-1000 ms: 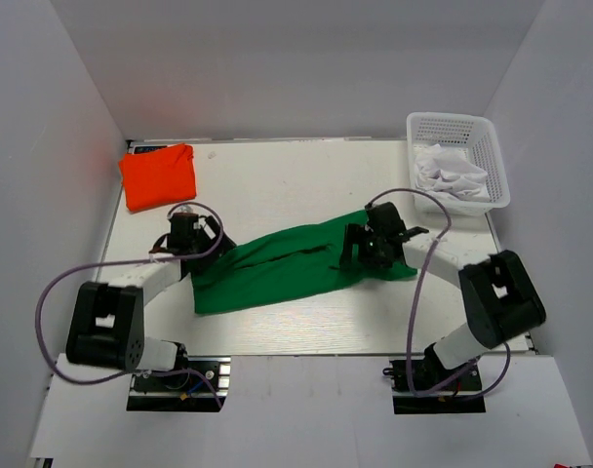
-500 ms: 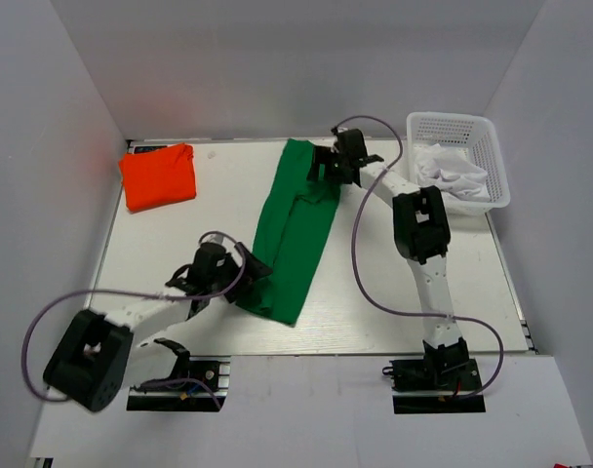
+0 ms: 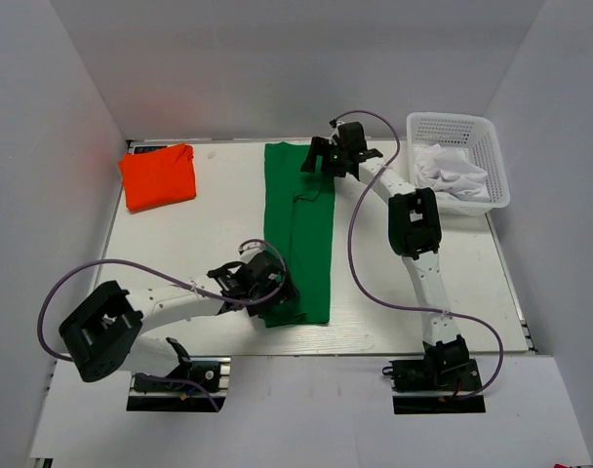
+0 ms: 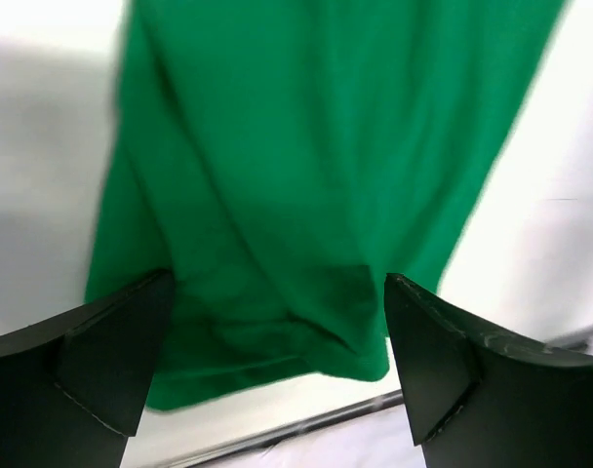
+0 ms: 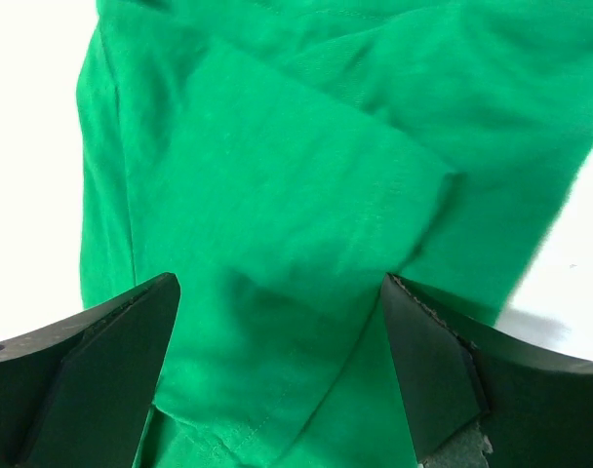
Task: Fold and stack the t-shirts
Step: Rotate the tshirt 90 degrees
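The green t-shirt (image 3: 298, 234) lies as a long narrow strip down the middle of the table, from the far edge to the near edge. My left gripper (image 3: 277, 289) hovers open over its near end; in the left wrist view the hem (image 4: 277, 341) sits between the spread fingers (image 4: 101, 361). At the strip's far end my right gripper (image 3: 318, 161) is open too, with creased green cloth (image 5: 277, 195) and a stitched hem below its fingers (image 5: 443, 361). Folded at the far left corner is the orange-red t-shirt (image 3: 158, 175).
A white lattice basket (image 3: 469, 129) with crumpled white cloth stands at the far right corner. The right arm stretches fully across the table (image 3: 199, 244). The table's near edge (image 4: 277, 441) runs just below the green hem. White walls close in three sides.
The green shirt has swung from lying slantwise across the table to lying lengthwise. The right gripper moved to the far edge, and the left gripper moved right to the near end.
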Tool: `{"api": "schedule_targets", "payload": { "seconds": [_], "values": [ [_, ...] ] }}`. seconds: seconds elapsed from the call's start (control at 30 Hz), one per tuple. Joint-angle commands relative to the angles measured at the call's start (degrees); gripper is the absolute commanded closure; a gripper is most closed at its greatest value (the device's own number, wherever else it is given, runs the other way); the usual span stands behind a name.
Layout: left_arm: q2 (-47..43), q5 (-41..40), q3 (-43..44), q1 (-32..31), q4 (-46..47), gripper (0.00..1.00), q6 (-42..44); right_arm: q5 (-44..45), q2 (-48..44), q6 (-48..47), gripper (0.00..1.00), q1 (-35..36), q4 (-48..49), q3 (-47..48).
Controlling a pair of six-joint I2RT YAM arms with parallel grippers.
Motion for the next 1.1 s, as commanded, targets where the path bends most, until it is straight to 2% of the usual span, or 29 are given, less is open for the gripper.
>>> {"api": "schedule_targets", "payload": {
  "seconds": [0.0,0.17,0.33,0.5,0.73,0.97,1.07],
  "values": [
    [-2.0,-5.3,-1.2,-1.8,-19.7,0.00,-3.8,2.3,4.8,3.2,0.10,-3.0,-9.0,-0.7],
    [-1.8,-5.3,0.1,-4.5,-29.1,0.00,-5.8,3.9,4.3,3.8,0.10,-3.6,-8.3,-1.1],
    [-2.6,-8.5,4.3,-6.5,-32.1,0.00,-5.0,-1.1,3.7,0.2,0.10,-3.4,-6.0,-1.8],
    [-7.4,-9.1,5.0,-7.1,-26.4,0.00,1.5,-4.8,0.2,-3.8,0.10,-2.8,-4.0,-2.1],
    [-13.5,-11.4,3.2,-7.1,-24.6,0.00,4.4,-2.7,-14.3,-9.2,0.10,-0.8,-2.0,-8.5],
    [-16.0,-15.9,-1.1,-5.8,-24.6,0.00,2.5,2.5,-29.5,-11.2,0.10,1.9,0.4,-26.2],
    [-16.0,-17.1,-2.6,-5.3,-21.1,0.00,3.3,2.4,-38.2,-7.7,0.10,3.0,1.7,-35.6]
  ]
}}
